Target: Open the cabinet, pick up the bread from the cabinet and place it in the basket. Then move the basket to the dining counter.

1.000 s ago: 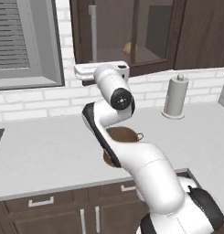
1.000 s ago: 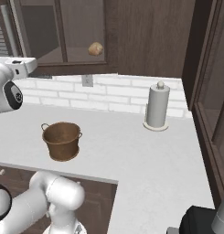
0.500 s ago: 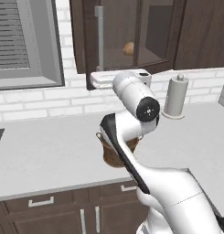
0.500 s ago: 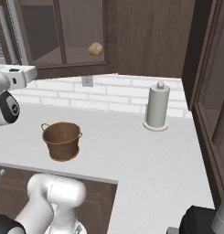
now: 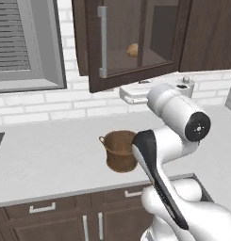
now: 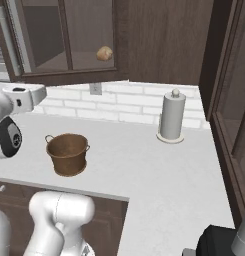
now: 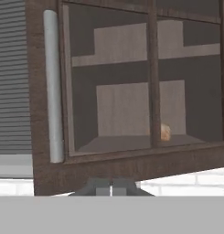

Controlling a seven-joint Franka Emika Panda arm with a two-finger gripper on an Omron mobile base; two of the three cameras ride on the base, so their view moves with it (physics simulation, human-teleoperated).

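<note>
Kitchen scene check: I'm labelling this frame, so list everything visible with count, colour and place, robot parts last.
cabinet: one, dark brown, glass-paned, on the wall above the worktop
handle: one, silver, vertical on the cabinet door
bread: one, tan-golden, inside the cabinet behind the glass
basket: one, coppery brown, on the worktop
worktop: one, pale, over the drawers
paper towel roll: one, white, upright by the brick wall
window blind: one, grey, left of the cabinet
gripper: one, shut, below the cabinet door

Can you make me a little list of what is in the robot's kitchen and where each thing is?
cabinet: on the wall, glass door shut
handle: silver bar on the door's left edge
bread: inside cabinet, behind glass
basket: upright on worktop below the cabinet, empty
paper towel roll: standing by brick wall
gripper: shut, holding nothing, facing the door
</note>
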